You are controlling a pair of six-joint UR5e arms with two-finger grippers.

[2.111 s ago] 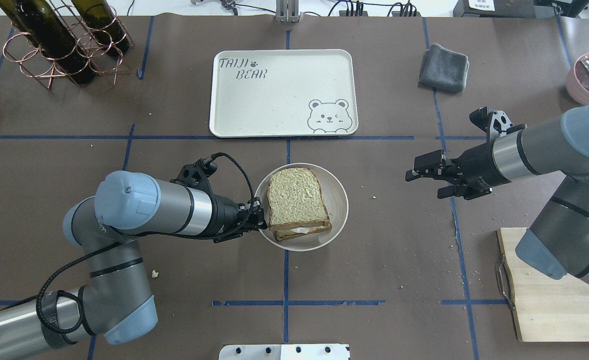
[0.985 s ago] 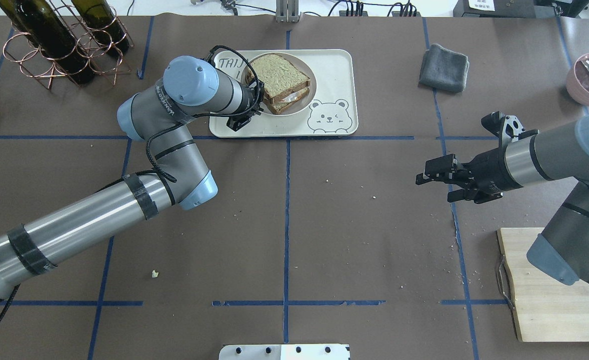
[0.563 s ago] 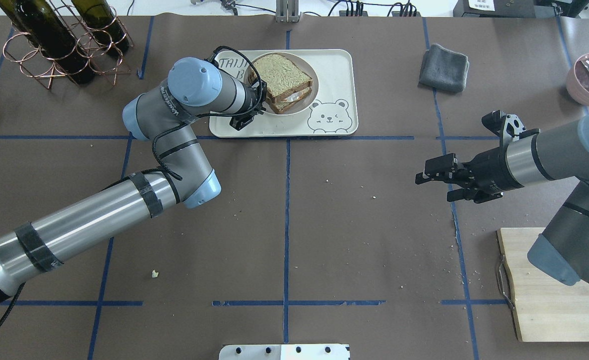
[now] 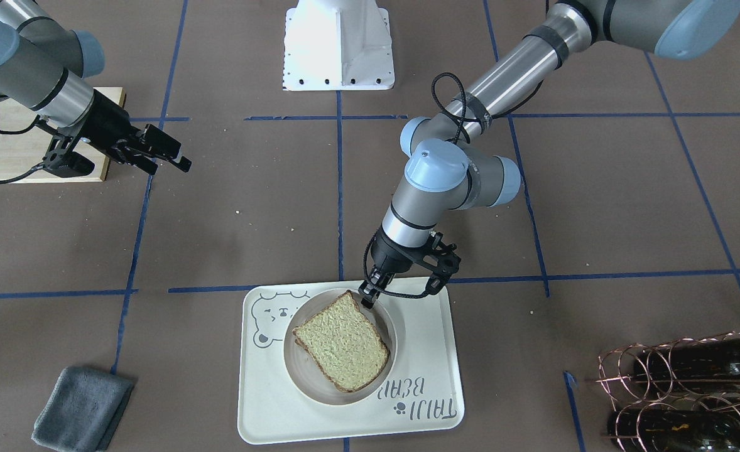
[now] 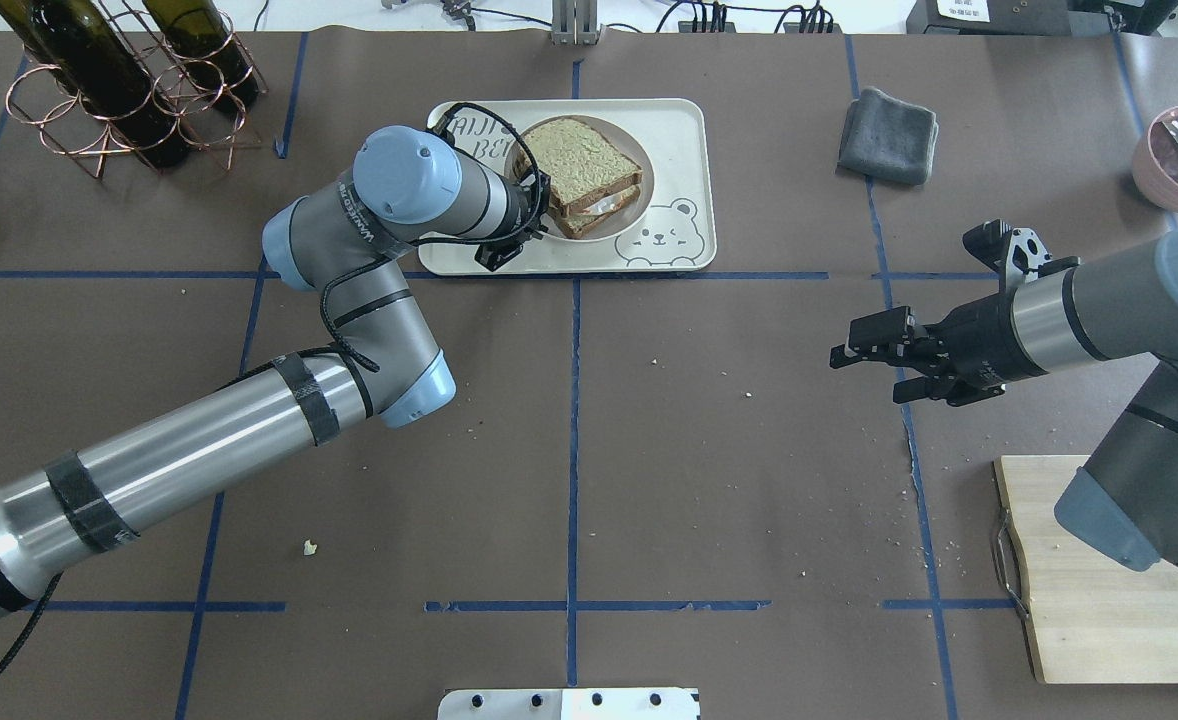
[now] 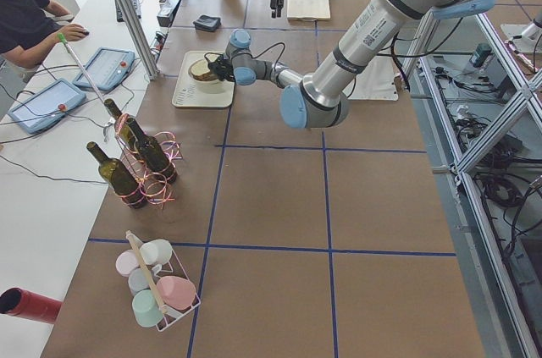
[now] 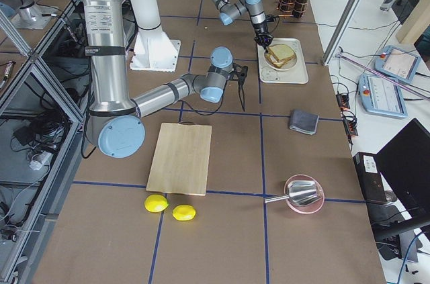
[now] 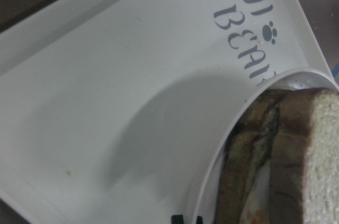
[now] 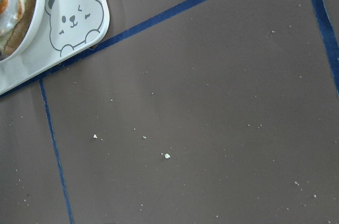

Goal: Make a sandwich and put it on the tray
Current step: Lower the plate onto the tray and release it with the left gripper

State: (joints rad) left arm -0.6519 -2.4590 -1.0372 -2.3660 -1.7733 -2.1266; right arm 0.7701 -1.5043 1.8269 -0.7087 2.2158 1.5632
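The sandwich sits on a round plate over the tray; I cannot tell if the plate lies flat or is lifted a little; only a bit of white egg peeks out at the side; the left gripper pinches the plate's rim, its fingers mostly hidden from above by the left arm; the right gripper hangs well away, fingers apart, holding nothing.

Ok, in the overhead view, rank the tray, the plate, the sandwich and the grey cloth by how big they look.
Largest to smallest:
1. tray
2. plate
3. sandwich
4. grey cloth
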